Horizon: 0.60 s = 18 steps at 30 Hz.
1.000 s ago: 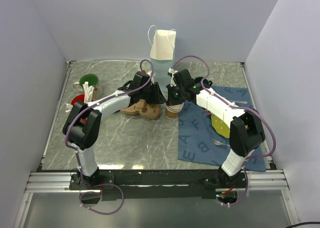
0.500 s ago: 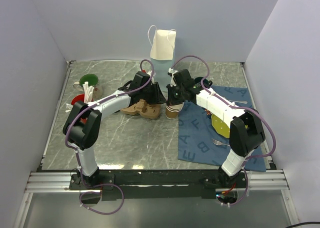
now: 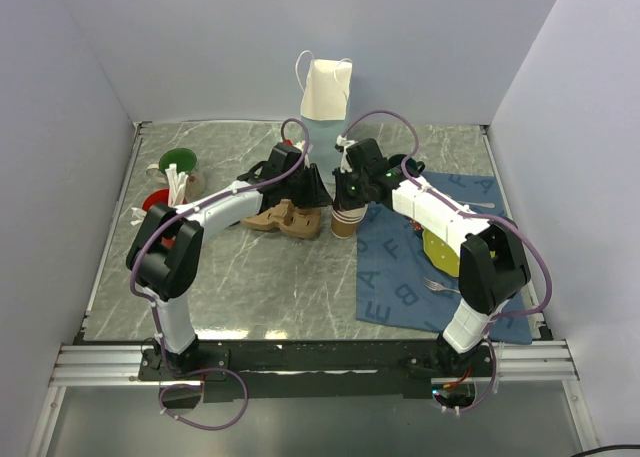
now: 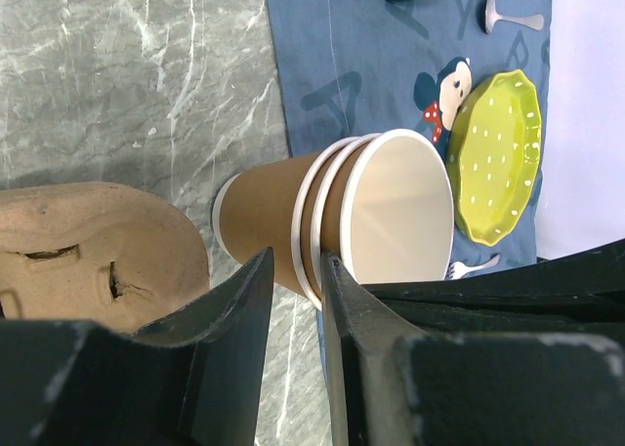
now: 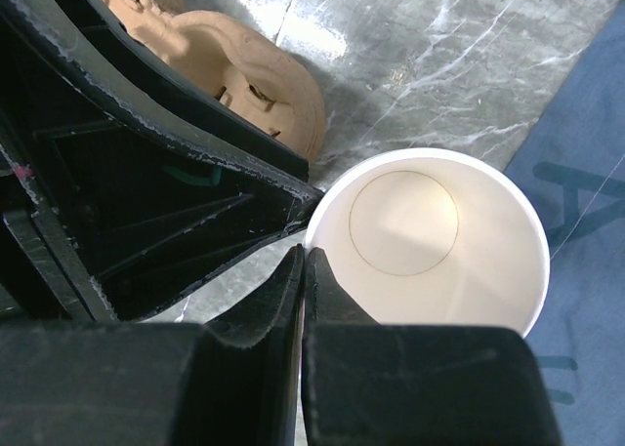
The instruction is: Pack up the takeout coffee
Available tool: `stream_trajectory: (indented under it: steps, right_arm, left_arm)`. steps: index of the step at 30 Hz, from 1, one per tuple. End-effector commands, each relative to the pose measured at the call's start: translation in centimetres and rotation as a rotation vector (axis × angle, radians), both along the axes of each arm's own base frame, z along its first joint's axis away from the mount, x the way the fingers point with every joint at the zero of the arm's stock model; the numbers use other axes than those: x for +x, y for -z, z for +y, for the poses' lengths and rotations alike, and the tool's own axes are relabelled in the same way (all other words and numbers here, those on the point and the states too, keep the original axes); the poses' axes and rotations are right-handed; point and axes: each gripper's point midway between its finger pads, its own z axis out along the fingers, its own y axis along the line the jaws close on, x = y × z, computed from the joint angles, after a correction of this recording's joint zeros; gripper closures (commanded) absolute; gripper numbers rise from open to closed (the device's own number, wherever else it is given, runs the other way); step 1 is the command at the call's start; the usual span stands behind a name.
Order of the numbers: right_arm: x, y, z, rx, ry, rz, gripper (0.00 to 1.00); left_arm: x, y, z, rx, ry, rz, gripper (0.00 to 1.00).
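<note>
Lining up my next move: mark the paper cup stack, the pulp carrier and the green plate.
paper cup stack [image 4: 259,222], left wrist view, brown side wall.
pulp carrier [image 4: 98,241], left wrist view, its top face.
green plate [image 4: 503,153], left wrist view, dotted middle.

Bright, even light from above; soft shadows on the desk [image 3: 260,277]; mild sheen on marble; wrist views sharp on the cup [image 4: 391,222]; left gripper [image 4: 295,261] and right gripper [image 5: 303,261] underexposed.
</note>
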Motion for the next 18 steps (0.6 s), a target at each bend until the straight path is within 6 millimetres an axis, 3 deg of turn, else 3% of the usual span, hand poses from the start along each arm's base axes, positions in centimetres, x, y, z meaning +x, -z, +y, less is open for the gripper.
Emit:
stream_trajectory:
  steps: [1, 18]
  right_arm:
    - [2.3, -5.6, 0.9, 0.091, 0.011, -0.193, 1.00]
    - [2.0, -6.4, -0.2, 0.078, 0.047, -0.233, 1.00]
  left_arm:
    - [-1.5, 3.0, 0.4, 0.096, 0.026, 0.060, 0.68]
    - [-1.8, 3.6, 0.6, 0.125, 0.019, 0.064, 0.70]
